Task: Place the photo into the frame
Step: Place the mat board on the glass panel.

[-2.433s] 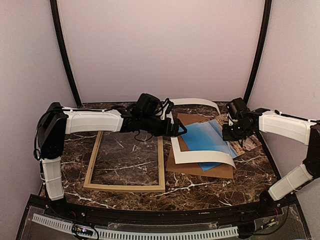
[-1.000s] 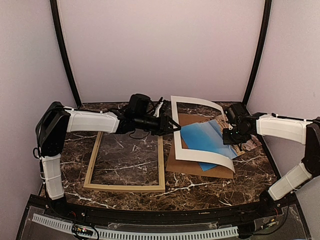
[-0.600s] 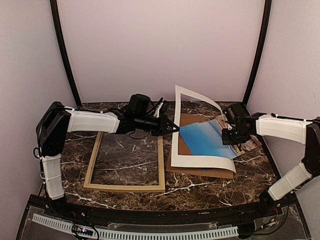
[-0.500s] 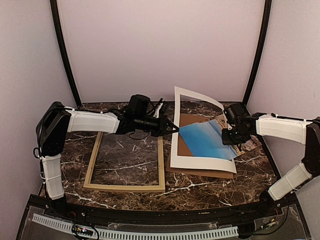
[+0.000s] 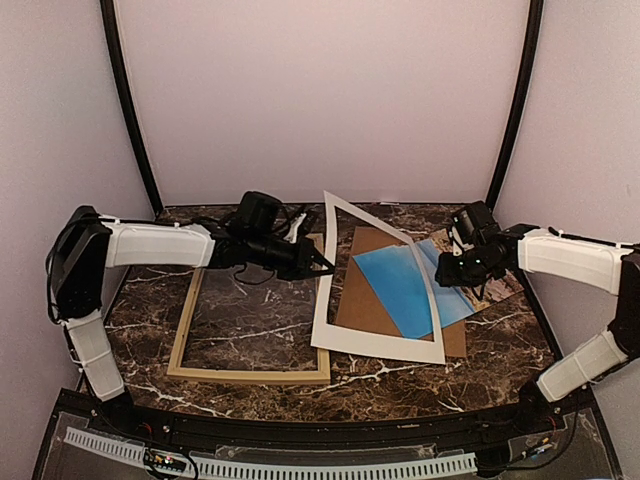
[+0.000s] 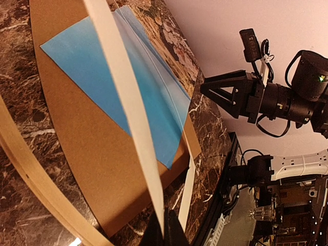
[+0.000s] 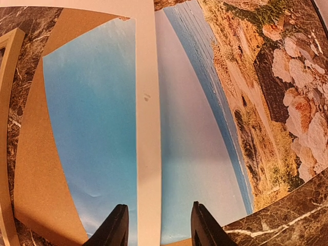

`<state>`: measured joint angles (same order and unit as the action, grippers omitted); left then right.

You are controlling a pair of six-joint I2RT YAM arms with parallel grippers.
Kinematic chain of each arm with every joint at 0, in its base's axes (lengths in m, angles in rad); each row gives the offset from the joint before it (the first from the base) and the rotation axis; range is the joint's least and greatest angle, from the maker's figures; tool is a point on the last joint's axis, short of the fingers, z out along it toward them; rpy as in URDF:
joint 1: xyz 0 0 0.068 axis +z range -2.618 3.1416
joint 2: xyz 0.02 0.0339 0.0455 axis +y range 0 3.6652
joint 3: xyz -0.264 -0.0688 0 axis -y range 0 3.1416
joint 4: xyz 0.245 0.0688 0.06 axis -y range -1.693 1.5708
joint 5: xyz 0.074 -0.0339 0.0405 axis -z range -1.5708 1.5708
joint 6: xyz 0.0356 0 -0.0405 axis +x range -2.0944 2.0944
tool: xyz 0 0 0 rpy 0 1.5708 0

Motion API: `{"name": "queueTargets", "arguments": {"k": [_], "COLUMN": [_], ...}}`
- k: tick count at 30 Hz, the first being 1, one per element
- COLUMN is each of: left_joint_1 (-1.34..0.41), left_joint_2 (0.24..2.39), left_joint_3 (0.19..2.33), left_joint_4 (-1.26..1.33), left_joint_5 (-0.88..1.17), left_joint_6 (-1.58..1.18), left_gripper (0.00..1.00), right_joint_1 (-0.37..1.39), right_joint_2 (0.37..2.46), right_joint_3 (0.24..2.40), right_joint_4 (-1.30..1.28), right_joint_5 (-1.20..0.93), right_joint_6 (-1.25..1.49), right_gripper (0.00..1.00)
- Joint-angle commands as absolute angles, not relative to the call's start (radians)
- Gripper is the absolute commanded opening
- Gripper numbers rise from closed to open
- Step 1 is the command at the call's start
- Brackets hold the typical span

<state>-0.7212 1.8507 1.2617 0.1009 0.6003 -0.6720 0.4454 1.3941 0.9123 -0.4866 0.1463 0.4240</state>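
The photo (image 7: 256, 102), a beach print, lies at the right on the table; from above the photo (image 5: 487, 285) shows beside my right gripper (image 5: 455, 272). My right gripper (image 7: 159, 230) hovers open just over it, and a strip of the white mat (image 7: 148, 128) passes between its fingers (image 7: 115, 228) untouched. My left gripper (image 5: 322, 262) is shut on the mat's left edge (image 6: 128, 102), holding the white mat (image 5: 375, 345) tilted up. The wooden frame (image 5: 250, 375) lies flat at the left with nothing inside it.
A brown backing board (image 5: 355, 300) lies under the photo's blue sky (image 5: 400, 285) and the mat. The mat's near edge reaches from over the frame's right rail (image 6: 31, 169) across the brown board. Black corner posts and the pale walls close in the back and sides.
My left gripper has closed on the mat and drawn it left, toward the frame's right rail, tilting it up. My right gripper's jaws have opened over the photo.
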Motion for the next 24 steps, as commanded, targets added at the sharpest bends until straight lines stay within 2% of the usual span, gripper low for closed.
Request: {"name": "queueTargets", "arguments": {"k": [1,12,24], "left_joint_1": [-0.692,-0.53,-0.444], "left_joint_2": [1.73,1.486,1.485], "left_joint_3": [1.23,1.207,1.211], "left_joint_4": [-0.067,-0.545,-0.828], "left_joint_5": [0.559,0.362,-0.014], "left_joint_6": [-0.565,-0.296,-0.213], "left_gripper": [0.0,0.0,0.0], "right_joint_1": [0.454,0.454,0.454], "right_joint_2": [1.37,1.428,1.519], "right_joint_3": [0.924,0.917,0.921], "right_joint_4": [-0.471,-0.419,-0.35], "right_joint_5": [0.136,0.12,0.094], "right_joint_6": [0.425,0.413,0.384], "right_gripper": [0.43,0.43,0.43]}}
